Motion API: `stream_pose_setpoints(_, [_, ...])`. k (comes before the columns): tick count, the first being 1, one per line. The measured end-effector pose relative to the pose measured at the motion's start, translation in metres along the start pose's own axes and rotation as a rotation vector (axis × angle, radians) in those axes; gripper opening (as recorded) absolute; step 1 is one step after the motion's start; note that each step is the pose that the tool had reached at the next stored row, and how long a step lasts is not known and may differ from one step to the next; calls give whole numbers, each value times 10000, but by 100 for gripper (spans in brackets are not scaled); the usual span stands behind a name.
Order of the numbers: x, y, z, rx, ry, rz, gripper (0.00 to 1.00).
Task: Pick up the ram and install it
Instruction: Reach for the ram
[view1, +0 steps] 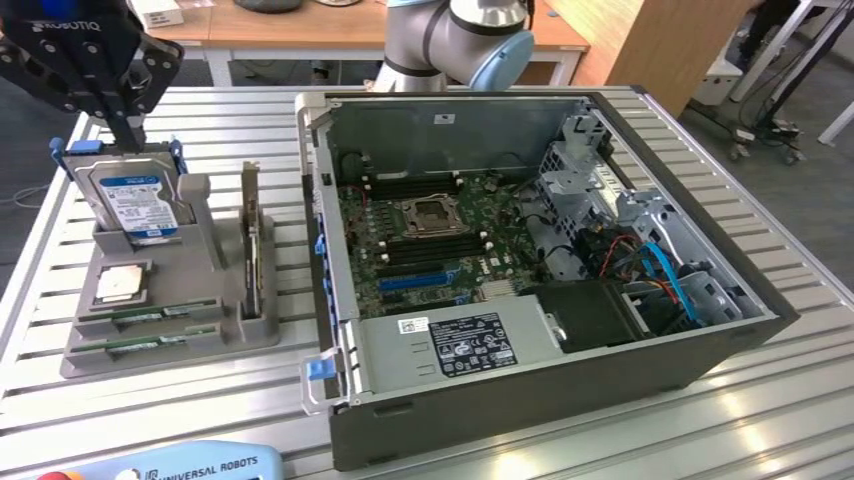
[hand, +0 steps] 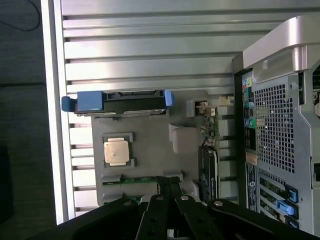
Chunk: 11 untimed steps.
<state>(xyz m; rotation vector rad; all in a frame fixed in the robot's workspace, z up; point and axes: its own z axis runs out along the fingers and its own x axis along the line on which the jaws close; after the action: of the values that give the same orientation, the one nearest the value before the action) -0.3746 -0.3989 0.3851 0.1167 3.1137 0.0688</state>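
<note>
My tool (view1: 130, 138) has its two fingers pressed together with nothing between them. It hangs over the blue-railed hard drive (view1: 134, 200), which stands on edge at one end of the grey holder (view1: 260, 330). The tool's upper body is cut off by the frame.

The ram (view1: 147, 316) is a thin, narrow green stick standing on its long edge in a slot at the holder's other end, just past the square silver processor (view1: 120, 283). Its twin (view1: 140, 346) fills the next slot. Both sit so low that I cannot make out their chips.

In the wrist view my dark tool links cover part of the holder, and one green strip (hand: 132, 180) runs under my fingertips. The open computer case (view1: 534, 400) stands beside the holder on the slatted surface (view1: 200, 410).
</note>
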Motion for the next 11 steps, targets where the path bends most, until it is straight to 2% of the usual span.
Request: stream_pose_setpoints(11, [6,-2,0,0,-1,1,10])
